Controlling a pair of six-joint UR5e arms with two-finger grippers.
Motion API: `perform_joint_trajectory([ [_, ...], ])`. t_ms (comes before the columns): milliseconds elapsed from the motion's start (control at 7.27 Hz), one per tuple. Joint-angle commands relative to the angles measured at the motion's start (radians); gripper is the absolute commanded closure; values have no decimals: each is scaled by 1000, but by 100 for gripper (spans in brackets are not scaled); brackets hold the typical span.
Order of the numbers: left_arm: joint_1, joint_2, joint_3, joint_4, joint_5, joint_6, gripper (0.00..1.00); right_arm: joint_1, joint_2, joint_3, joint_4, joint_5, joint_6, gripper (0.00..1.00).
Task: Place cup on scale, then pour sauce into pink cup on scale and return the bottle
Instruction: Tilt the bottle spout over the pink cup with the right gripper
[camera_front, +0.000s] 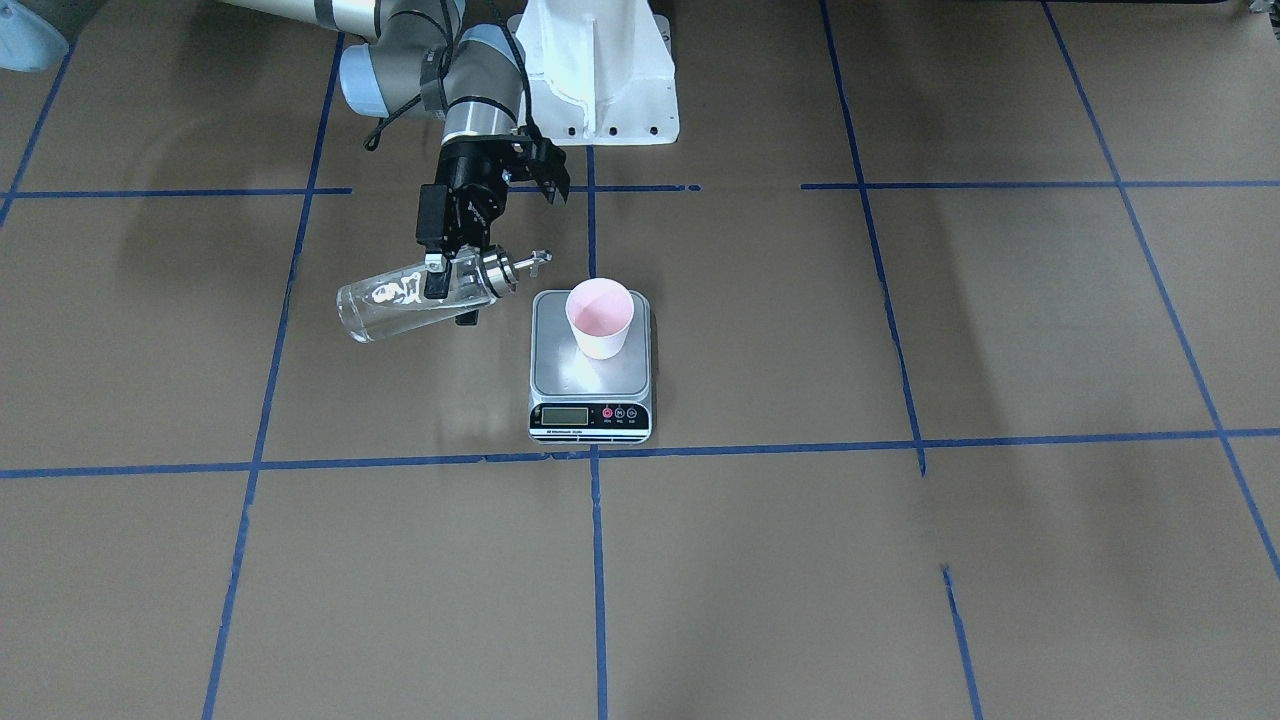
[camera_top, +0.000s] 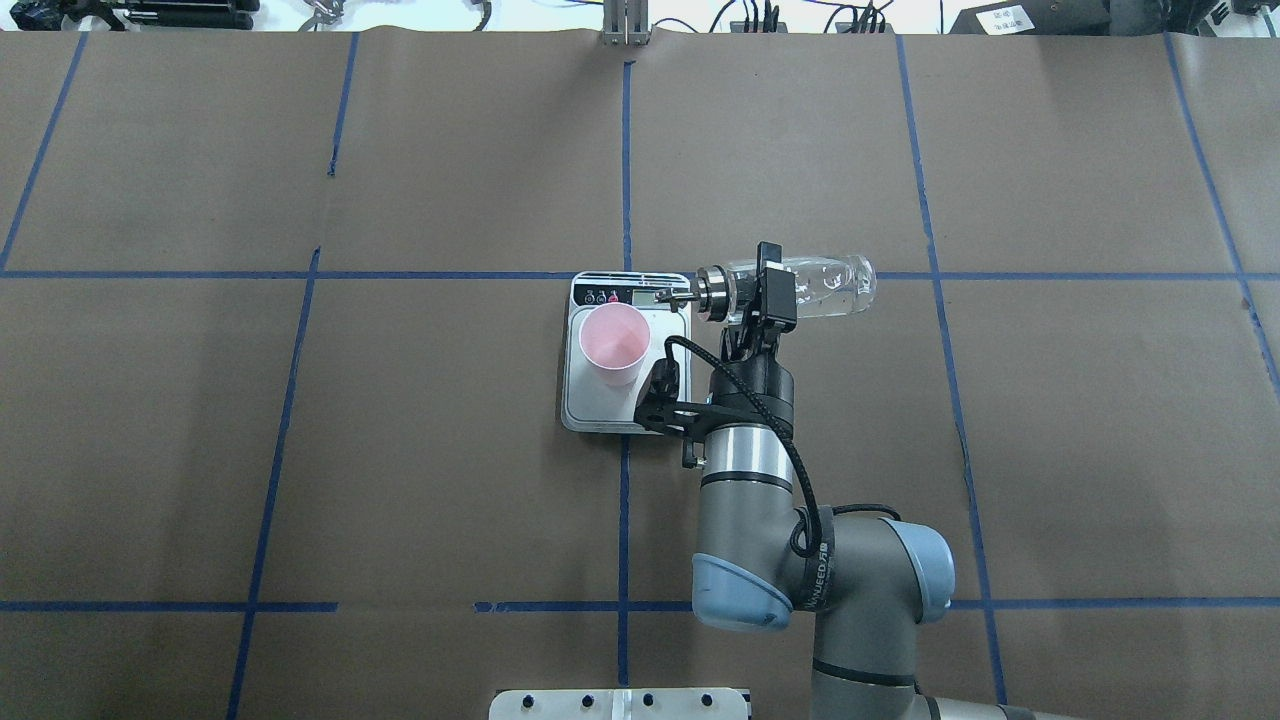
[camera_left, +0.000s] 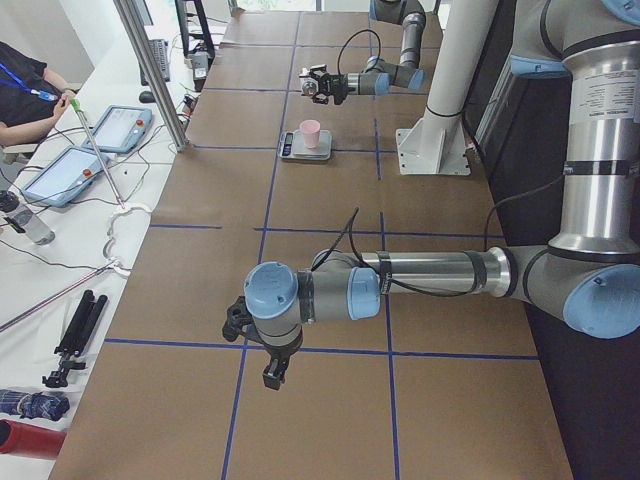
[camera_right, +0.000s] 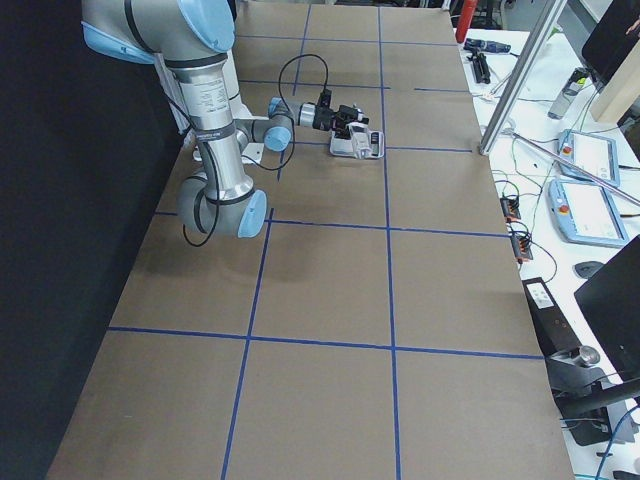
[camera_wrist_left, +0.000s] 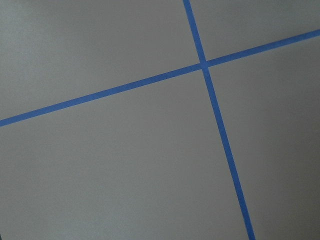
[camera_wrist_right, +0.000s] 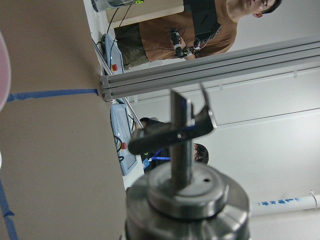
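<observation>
- The right gripper (camera_front: 452, 287) is pinching the bottle (camera_front: 390, 306) around its upper body, just behind the metal cap. That looks like a grip picked so the wrist can roll it over for pouring.
- The bottle is hanging in the air, tipped nearly flat, with its spout (camera_front: 532, 262) aimed at the cup (camera_front: 600, 318). The tip looks just short of the rim, and I see no stream.
- The cup stands upright on the scale (camera_front: 590, 378), near the middle of the platform. My guess is that's to keep the display readable.
- The bottle is clear glass with white markings and a shiny cap. The sauce is so water-like I honestly can't tell how much is in there.
- The cup is pale pink with a pinker inside, and whether it's got liquid in it is hard to say.
- The left gripper (camera_left: 272, 370) is parked well apart over bare tabletop (camera_front: 900, 560). I can't tell if it's spread or closed.
</observation>
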Motion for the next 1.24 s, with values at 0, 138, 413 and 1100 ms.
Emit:
perform_joint_trajectory([
  [0, 2, 2, 1, 2, 0, 0, 0, 2, 14, -34, -67, -16, -6, 100],
  [138, 2, 2, 3, 0, 0, 0, 0, 3, 14, -48, -67, -24, -6, 100],
  [413, 2, 2, 4, 0, 0, 0, 0, 1, 34, -81, -67, -36, -7, 100],
  [1100, 2, 2, 7, 2, 0, 0, 0, -7, 68, -135, -67, -88, -43, 100],
])
